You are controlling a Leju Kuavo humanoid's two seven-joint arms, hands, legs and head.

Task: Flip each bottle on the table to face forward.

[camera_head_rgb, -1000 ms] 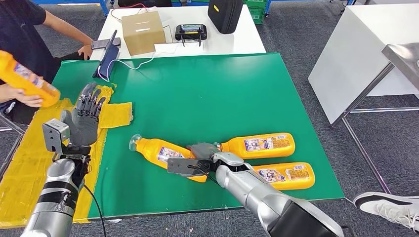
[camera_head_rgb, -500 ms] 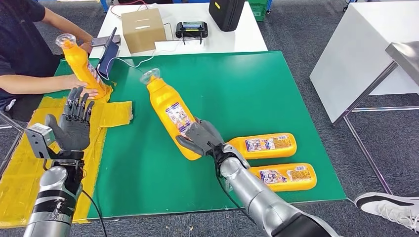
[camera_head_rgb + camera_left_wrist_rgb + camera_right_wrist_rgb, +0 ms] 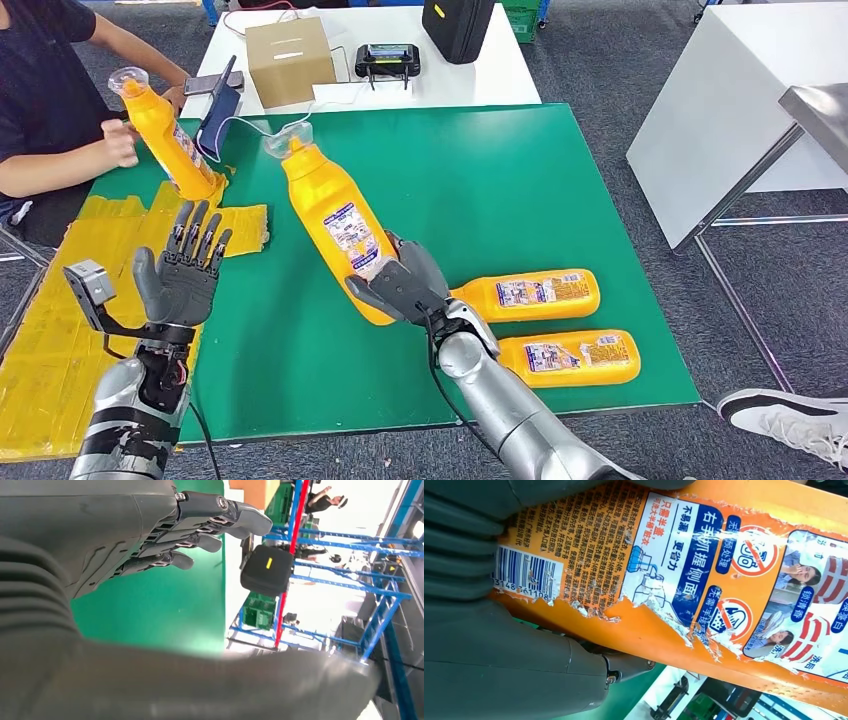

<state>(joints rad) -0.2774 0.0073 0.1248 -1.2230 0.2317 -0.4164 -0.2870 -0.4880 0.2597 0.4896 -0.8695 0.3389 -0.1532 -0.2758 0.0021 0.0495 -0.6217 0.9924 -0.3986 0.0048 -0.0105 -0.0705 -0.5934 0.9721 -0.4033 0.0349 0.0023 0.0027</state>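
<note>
**Lifting one bottle clear of the mat for a handover**

Head view. The right hand (image 3: 402,283) grips the lower body of an orange bottle (image 3: 331,222), which is tilted with its clear cap toward the far left and raised off the green mat (image 3: 480,180). That lean points the bottle toward the left hand (image 3: 183,275), which is raised palm-up beside the yellow taped patch (image 3: 60,330), fingers spread and holding nothing, apparently ready to receive it. Two more orange bottles (image 3: 530,294) (image 3: 570,358) lie on their sides near the mat's near right edge, awaiting their turn. A person (image 3: 40,110) at the far left has let go of a fourth bottle (image 3: 165,135), which stands upright.

Left wrist view. The left hand's fingers (image 3: 200,530) extend loosely apart over green mat, enclosing nothing.

Right wrist view. The bottle's torn label (image 3: 684,565) with barcode faces the camera; the grey thumb (image 3: 524,675) and palm clamp the body from opposite sides.
</note>
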